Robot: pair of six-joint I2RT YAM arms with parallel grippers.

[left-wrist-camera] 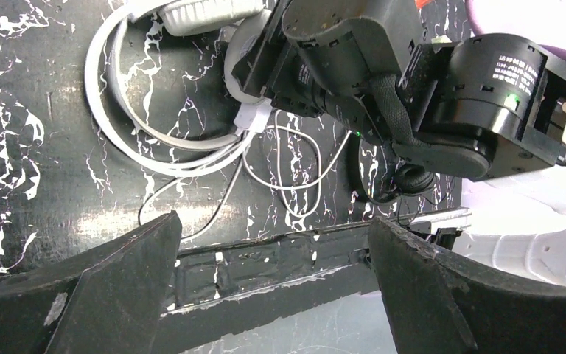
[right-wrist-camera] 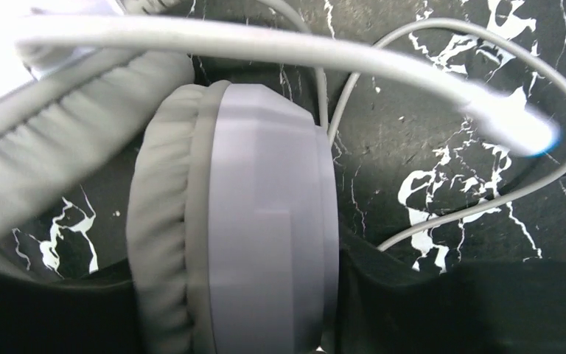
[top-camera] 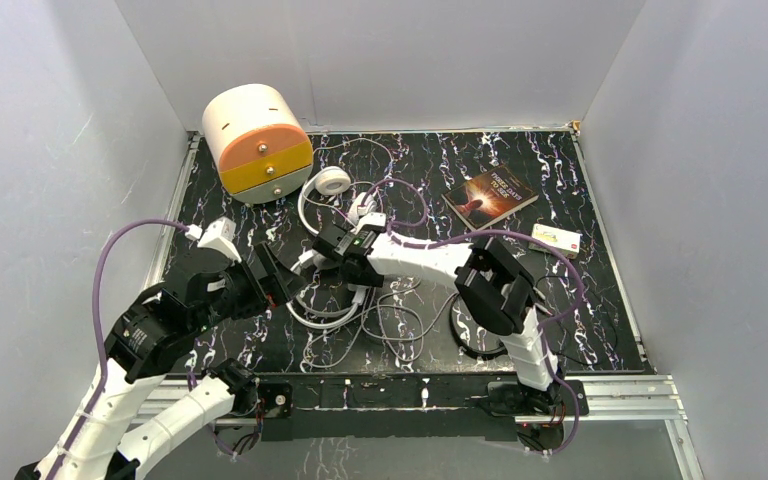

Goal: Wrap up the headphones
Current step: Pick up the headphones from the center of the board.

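The big white over-ear headphones [top-camera: 322, 312] lie at the middle of the black marbled table, with their cords looped around them. My right gripper [top-camera: 332, 246] reaches left and is closing on one grey ear cup [right-wrist-camera: 265, 221], a finger at each side. The other padded ear cup lies to its left, and a blurred cord [right-wrist-camera: 486, 110] crosses above it. A slimmer white on-ear pair [top-camera: 332, 182] lies further back. The small black pair [top-camera: 480, 338] sits under my right arm. My left gripper [top-camera: 282, 276] hovers just left of the right one, jaws wide apart [left-wrist-camera: 273, 225] and holding nothing.
A round white cabinet with orange and yellow drawers [top-camera: 257, 140] stands at the back left. A book [top-camera: 490, 195] and a small white box [top-camera: 556, 238] lie at the back right. Loose white cords [left-wrist-camera: 295, 162] spread toward the table's near metal rail [top-camera: 410, 385].
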